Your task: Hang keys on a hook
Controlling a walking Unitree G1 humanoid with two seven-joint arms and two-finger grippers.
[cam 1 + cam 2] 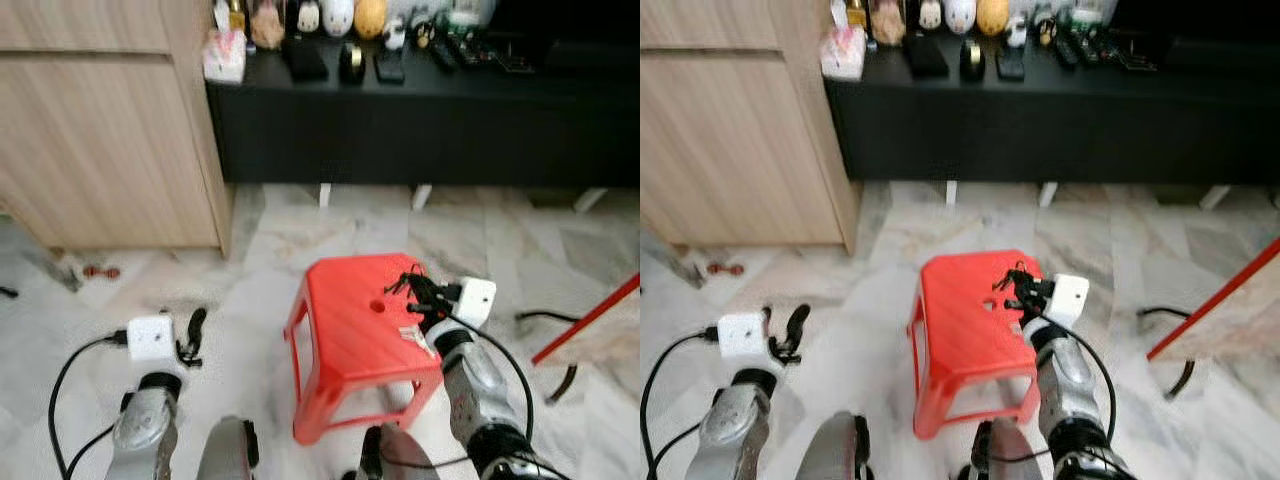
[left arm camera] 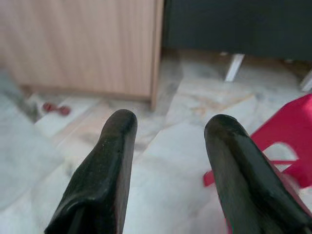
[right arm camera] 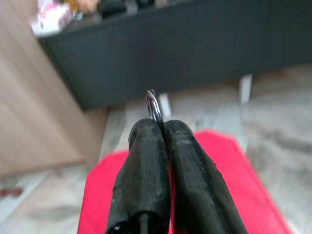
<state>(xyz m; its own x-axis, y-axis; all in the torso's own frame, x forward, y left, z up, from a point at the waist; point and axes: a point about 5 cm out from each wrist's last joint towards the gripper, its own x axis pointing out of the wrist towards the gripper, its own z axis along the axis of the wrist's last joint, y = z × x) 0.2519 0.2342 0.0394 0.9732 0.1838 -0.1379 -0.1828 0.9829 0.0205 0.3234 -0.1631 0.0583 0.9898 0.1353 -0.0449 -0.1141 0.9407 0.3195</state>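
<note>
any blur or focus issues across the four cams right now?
Eye views: soft overall, shelf clutter smeared. Left wrist view: left gripper fingers sharp enough, cabinet behind blurred. Right wrist view: right gripper and key ring in focus, red stool and background soft. No glare.

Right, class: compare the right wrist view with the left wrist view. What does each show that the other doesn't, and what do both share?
Right wrist view: the right hand with its fingers pressed together on a metal key ring, above the top of the red stool.

Left wrist view: the left hand with its fingers apart and nothing between them.

Both: the red stool, the wooden cabinet, the black sideboard and the marble floor with a small red thing on it.
</note>
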